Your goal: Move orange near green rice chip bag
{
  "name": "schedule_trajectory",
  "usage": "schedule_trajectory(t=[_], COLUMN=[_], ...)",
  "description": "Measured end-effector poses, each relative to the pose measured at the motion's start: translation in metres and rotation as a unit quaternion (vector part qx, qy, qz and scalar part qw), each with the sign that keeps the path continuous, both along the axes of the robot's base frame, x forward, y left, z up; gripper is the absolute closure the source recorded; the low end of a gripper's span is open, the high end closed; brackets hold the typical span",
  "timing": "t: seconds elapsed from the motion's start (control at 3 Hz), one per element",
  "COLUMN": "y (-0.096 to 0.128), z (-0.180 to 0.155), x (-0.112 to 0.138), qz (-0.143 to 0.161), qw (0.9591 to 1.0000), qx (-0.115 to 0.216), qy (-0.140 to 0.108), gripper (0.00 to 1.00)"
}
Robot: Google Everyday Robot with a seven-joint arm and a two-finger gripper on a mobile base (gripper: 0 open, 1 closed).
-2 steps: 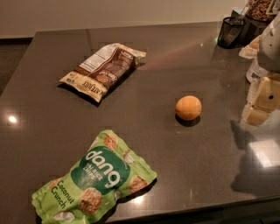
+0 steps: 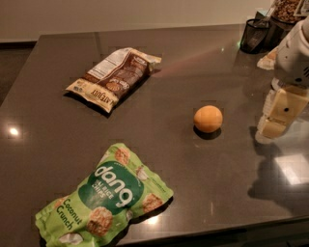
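The orange (image 2: 208, 118) is a small round fruit lying on the dark table, right of centre. The green rice chip bag (image 2: 107, 198) lies flat near the front left edge, with white "dang" lettering facing up. The gripper (image 2: 279, 116) hangs at the right edge of the view, above the table and to the right of the orange, apart from it. Its cream-coloured fingers (image 2: 282, 112) point down and hold nothing.
A brown-and-cream snack bag (image 2: 114, 77) lies at the back left. A black mesh cup (image 2: 254, 35) and a jar of snacks (image 2: 288, 9) stand at the back right corner. The dark table (image 2: 183, 169) ends close to the front.
The gripper has shifted slightly left and down toward the table. The orange and both bags have not moved.
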State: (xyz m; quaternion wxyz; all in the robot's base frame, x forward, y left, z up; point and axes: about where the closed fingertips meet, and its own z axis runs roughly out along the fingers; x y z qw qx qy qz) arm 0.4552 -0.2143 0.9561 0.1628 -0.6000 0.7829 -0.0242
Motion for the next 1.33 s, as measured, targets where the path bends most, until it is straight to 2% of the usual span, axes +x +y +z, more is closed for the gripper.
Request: schedule_trajectory(t=[0.33, 0.67, 1.33], y=[0.002, 0.014, 0.057], z=[-0.019, -0.040, -0.071], x=[0.014, 0.029, 0.041], qz=[-0.001, 0.004, 0.039], qw=[1.0000, 0.9996, 0.9973], qx=[0.006, 0.018, 0.049], qy=[0.008, 0.020, 0.040], gripper=[0.00, 0.00, 0.00])
